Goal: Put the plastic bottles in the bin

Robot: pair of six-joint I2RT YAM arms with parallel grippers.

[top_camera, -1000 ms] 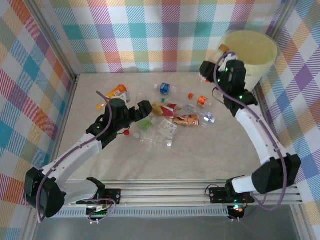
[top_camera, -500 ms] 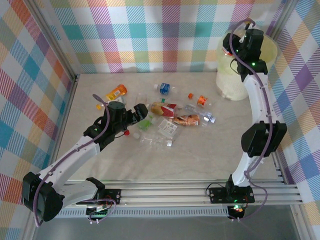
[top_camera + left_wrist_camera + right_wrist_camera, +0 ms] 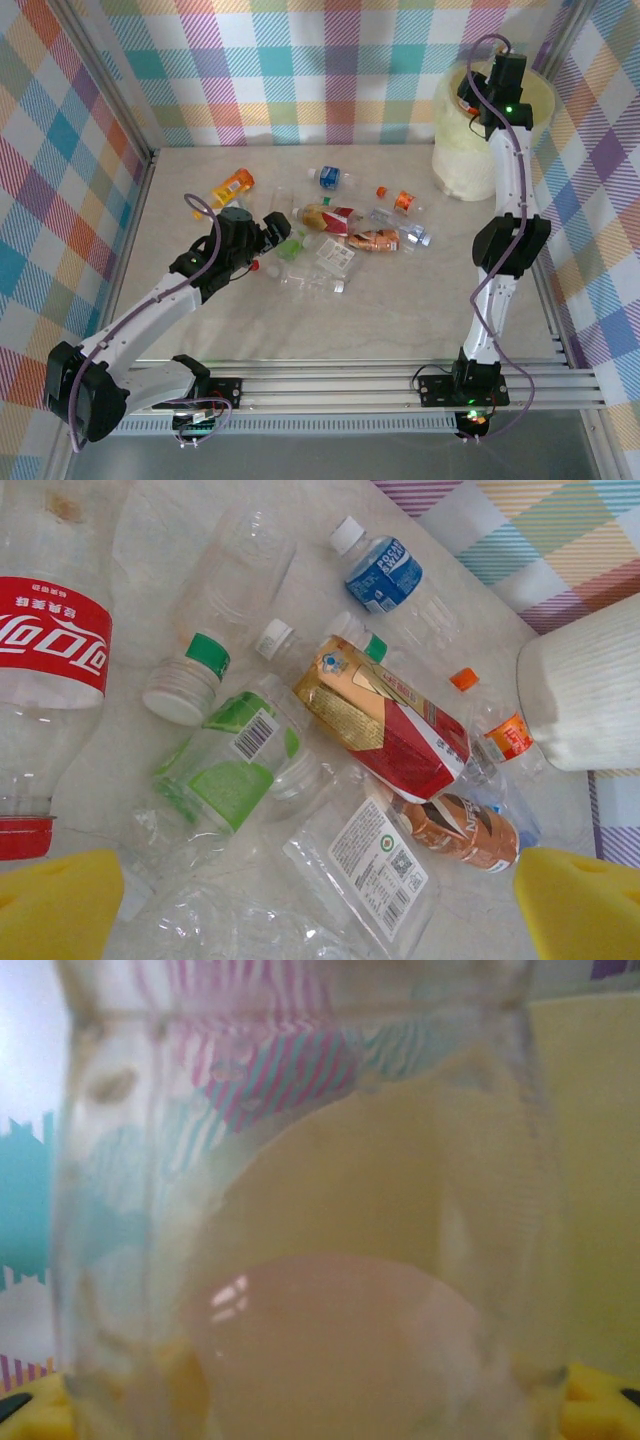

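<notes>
There's the right gripper (image 3: 475, 97), up over the bin (image 3: 455, 165) at the table's far right corner, clamped on a clear bottle (image 3: 300, 1210). The bin's cream inside shows straight through the plastic, so I'd say it's held there for the drop, with the release not yet made. The left gripper (image 3: 282, 226) hangs over the pile (image 3: 350, 240) mid-table, jaws wide apart and empty, wide enough, I reckon, to straddle a crushed bottle. Under it a green-label bottle (image 3: 232, 770) lies beside the red-and-gold one (image 3: 385, 720). An orange bottle (image 3: 236, 182) lies apart, toward the far left corner. Plenty remain on the table (image 3: 420, 320). What's already binned, I cannot tell.
</notes>
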